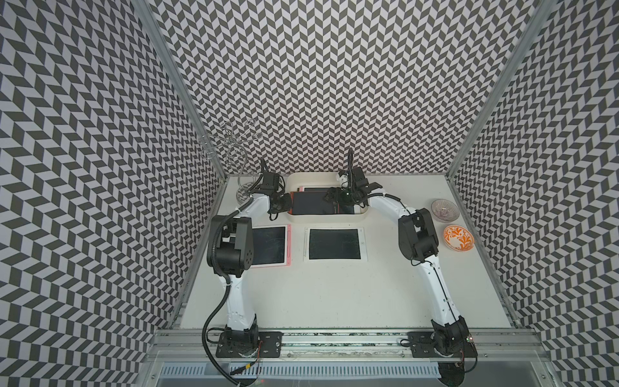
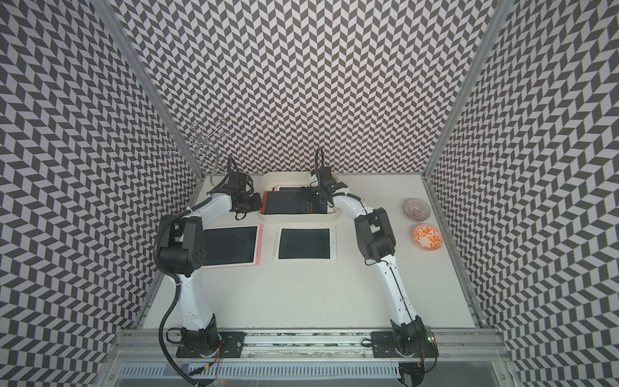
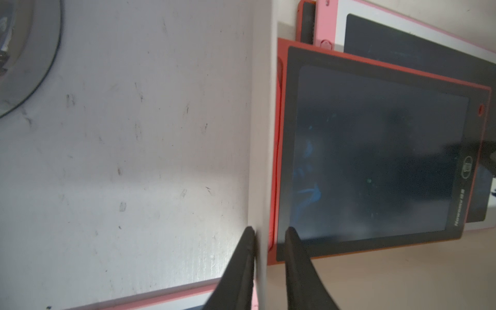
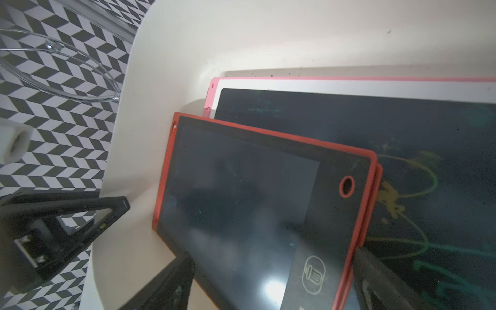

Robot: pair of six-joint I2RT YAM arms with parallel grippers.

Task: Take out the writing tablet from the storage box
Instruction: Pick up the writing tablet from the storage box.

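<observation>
While L gripper (image 3: 269, 234) clamped storage box (image 1: 326, 219) wall & R gripper (image 4: 271, 255) gaped astride your writing tablet (image 4: 241, 188), it looked stiff, slick: edge-hold only.

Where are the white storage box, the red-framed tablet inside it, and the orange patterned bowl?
storage box (image 1: 321, 218), in a top view, on its near wall.
red-framed tablet (image 1: 310, 203), in a top view, on its dark screen.
orange patterned bowl (image 1: 459, 237), in a top view, on its inner surface.

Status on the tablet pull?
Left tool clamped on box wall. Right tool straddling red tablet, grip unclear. It lies in box atop pink tablet. No obstruction seen.
</observation>
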